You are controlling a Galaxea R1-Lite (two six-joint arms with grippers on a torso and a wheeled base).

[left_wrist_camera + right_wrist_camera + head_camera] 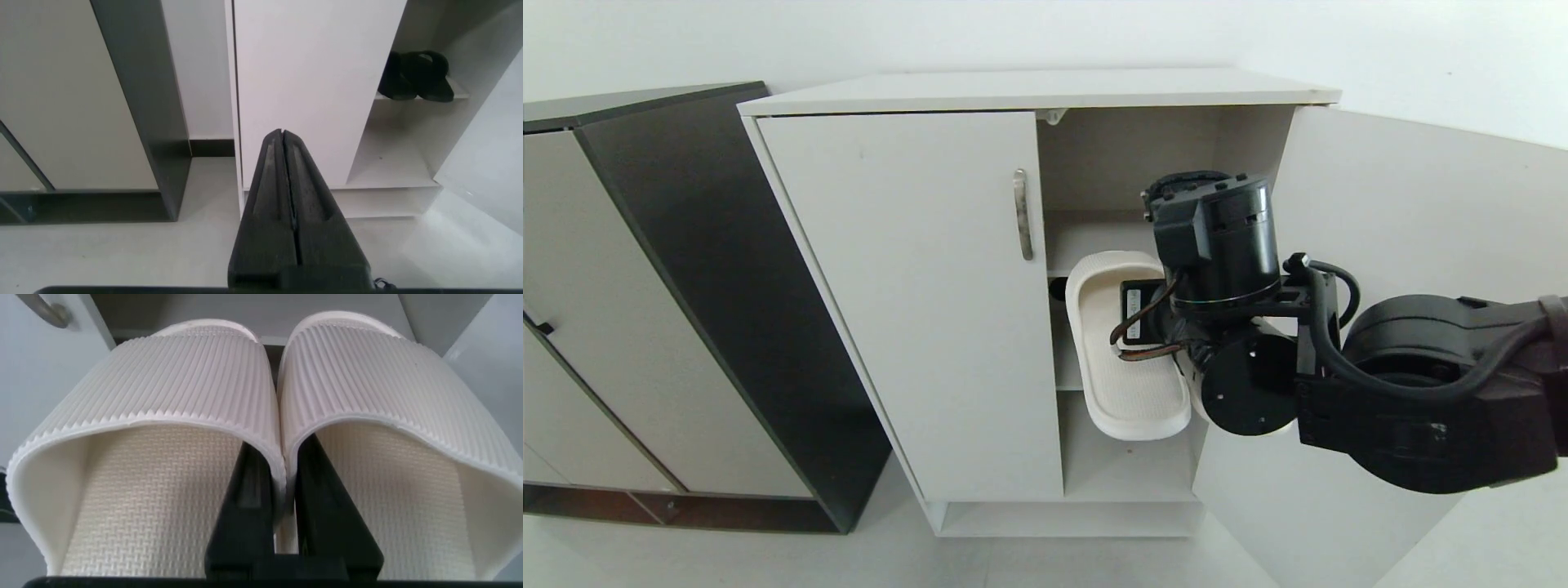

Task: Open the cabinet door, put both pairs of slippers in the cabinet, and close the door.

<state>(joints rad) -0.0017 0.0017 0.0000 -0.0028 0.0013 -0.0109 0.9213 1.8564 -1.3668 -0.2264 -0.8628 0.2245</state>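
closed left door (907, 302) blocks that side; open right bay (1131, 469) holds black slippers (418, 75).

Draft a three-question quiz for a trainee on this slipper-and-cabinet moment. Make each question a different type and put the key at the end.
1. True or false: the left gripper is holding a slipper.
2. Multiple choice: the right gripper is A) shut on the white slippers, pinching the two together; B) open and empty; C) shut on nothing.
3. Short answer: which pair lies inside the cabinet with no gripper on it?

Key
1. False. Its fingers are shut together with nothing between them.
2. A.
3. The black slippers.
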